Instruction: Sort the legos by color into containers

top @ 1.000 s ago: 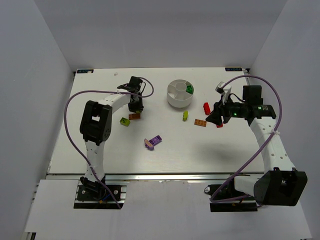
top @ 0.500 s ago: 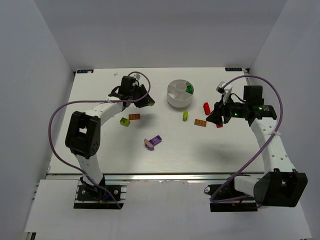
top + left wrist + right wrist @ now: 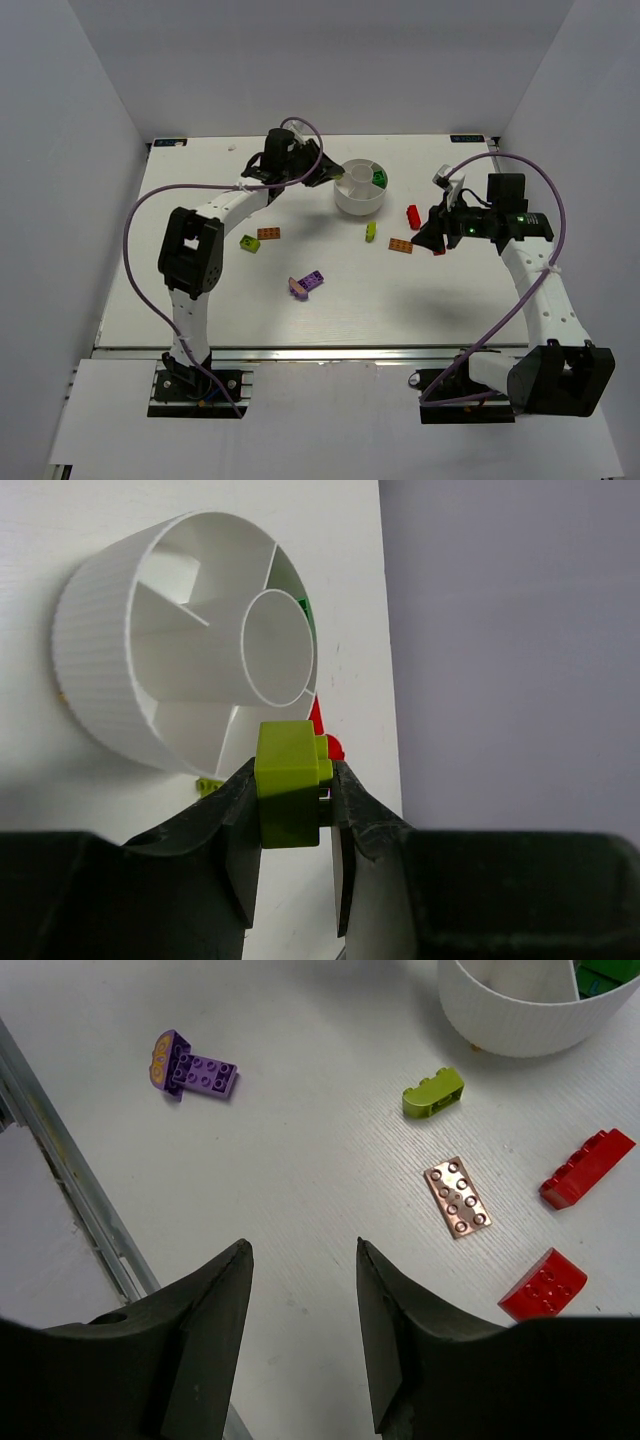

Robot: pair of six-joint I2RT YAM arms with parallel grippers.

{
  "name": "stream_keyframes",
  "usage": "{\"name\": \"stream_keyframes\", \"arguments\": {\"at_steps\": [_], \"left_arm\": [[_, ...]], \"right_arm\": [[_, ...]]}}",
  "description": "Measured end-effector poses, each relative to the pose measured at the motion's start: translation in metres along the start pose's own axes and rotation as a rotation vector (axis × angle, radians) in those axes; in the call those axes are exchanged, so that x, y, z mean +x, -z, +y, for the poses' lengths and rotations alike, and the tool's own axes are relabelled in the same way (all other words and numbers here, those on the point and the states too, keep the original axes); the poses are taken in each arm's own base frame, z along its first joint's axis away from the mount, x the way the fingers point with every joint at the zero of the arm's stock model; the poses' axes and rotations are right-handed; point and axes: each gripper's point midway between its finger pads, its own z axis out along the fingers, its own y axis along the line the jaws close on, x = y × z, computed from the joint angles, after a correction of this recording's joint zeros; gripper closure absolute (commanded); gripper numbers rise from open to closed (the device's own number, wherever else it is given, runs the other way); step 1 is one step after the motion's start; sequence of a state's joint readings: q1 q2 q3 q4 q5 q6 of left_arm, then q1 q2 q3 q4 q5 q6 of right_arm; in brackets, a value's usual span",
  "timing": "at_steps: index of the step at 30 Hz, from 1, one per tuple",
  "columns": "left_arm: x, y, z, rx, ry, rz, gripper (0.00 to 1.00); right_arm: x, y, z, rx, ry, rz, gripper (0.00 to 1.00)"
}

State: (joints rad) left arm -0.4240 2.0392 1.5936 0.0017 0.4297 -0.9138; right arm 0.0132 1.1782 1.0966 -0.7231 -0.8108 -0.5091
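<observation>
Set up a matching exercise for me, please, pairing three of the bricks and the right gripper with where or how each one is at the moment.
Column one:
1. foremost yellow-green brick in the left wrist view
2. dark green brick
3. purple brick
4. right gripper

Column two:
A. lying on the table, nearest the arm bases
B. open, holding nothing
C. clamped in the left gripper
D. inside a wedge of the white dish

Pairs: 1-C, 2-D, 3-A, 4-B.
</observation>
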Motion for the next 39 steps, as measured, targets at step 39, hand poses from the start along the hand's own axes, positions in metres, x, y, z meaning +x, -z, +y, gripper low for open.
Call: {"name": "stream_keyframes", "arguments": {"at_steps": [39], "left_arm": [[0.001, -0.046, 0.019, -0.122, 0.044, 0.002, 0.54]], "right_arm": [[0.000, 0.009, -0.009, 0.043, -0.018, -0.024, 0.48]]}}
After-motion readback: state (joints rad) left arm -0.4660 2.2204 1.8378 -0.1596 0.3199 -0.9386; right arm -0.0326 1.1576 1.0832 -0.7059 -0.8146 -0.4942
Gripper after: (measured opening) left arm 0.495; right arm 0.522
